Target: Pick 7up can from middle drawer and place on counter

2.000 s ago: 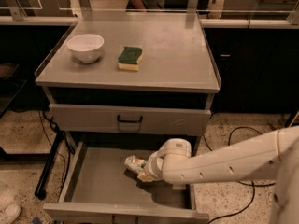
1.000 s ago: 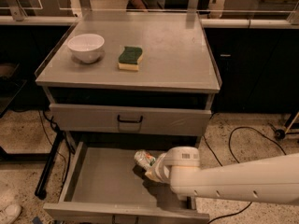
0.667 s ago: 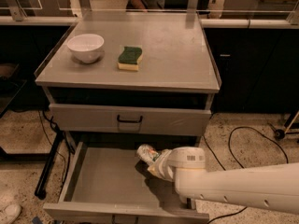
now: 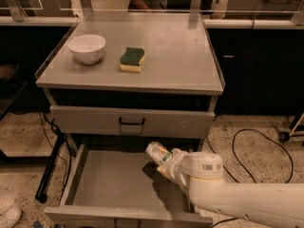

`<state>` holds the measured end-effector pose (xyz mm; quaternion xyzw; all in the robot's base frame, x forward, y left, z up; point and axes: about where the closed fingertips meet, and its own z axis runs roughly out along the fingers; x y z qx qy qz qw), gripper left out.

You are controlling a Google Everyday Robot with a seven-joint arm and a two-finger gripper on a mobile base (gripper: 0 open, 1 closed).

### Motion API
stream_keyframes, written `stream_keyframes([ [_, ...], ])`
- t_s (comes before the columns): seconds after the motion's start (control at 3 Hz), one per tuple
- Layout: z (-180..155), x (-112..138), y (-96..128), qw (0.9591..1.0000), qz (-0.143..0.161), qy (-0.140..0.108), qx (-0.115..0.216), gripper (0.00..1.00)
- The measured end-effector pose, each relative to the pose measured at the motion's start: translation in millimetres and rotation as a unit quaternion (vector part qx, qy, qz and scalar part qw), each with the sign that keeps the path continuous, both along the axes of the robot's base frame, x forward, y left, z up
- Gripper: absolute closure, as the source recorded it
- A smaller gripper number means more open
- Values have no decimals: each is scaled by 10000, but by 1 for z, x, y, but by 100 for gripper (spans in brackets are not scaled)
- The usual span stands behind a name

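Observation:
The 7up can [image 4: 158, 152], dented and silvery-green with red and white marks, is held tilted above the right part of the open middle drawer [image 4: 114, 186]. My gripper [image 4: 167, 161] is shut on the can, at the end of my white arm that comes in from the lower right. The can is clear of the drawer floor and casts a shadow on it. The counter [image 4: 175, 56] lies above, well higher than the can.
A white bowl [image 4: 87, 47] and a green-and-yellow sponge [image 4: 132, 59] sit on the counter's left half. A shut drawer with a black handle [image 4: 131, 122] is just above the open one. Black cables [image 4: 247, 146] lie on the floor at right.
My gripper has lifted the can off the drawer floor and carried it upward and slightly right. The arm has risen with it.

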<state>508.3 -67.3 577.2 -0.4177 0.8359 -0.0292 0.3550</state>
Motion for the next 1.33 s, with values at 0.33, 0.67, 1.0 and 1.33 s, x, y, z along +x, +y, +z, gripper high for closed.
stream_keyframes([
  [0.33,1,2,2,10000,3,-42,1,100],
  [0.67,15,5,-11,9992,-302,-244,28,100],
  [1.0,35,4,-30,9958,-717,-559,49,100],
  [1.33,56,-2,-40,9917,-949,-864,118,100],
])
